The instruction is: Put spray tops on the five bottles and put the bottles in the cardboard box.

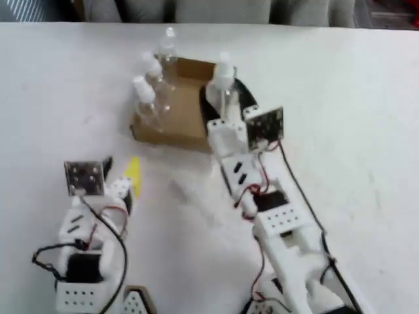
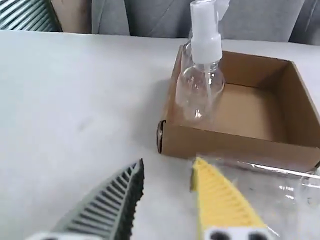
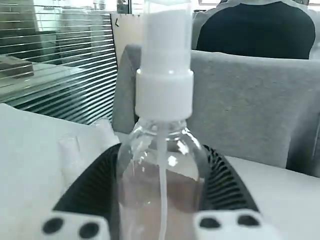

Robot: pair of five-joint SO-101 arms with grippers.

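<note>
R gripper (image 1: 226, 99) is sitting at the right wall of the cardboard box (image 1: 171, 136), black jaws clamped round the body of a clear bottle (image 3: 161, 160). The bottle is standing upright in the grip w/ a white spray top (image 3: 164, 95) on its neck and a thin dip tube running down inside. In the high view it's hanging right at the box's right edge. Can't tell whether it's over the inside or over the wall itself.

Three more bottles (image 1: 156, 78), each w/ a white top, are standing upright in a row along the box's left side, running from near the arms to farther away. In the L wrist view the nearest bottle (image 2: 200, 82) is looking like it's inside the box, tight vs. the left wall by the front corner. Another is peeking out just behind it. The box is lying open-topped, brown card.

L gripper (image 2: 167, 172) is hovering low over the white worktop (image 1: 340, 85), in front of the box and apart from it. Its jaws are standing apart, one grey and one yellow, w/ a gap btwn them. Just beside the yellow jaw, btwn it and the box front, a clear object (image 2: 282, 182) is lying on the worktop. Prob. a bottle on its side, but can't tell for sure.
</note>
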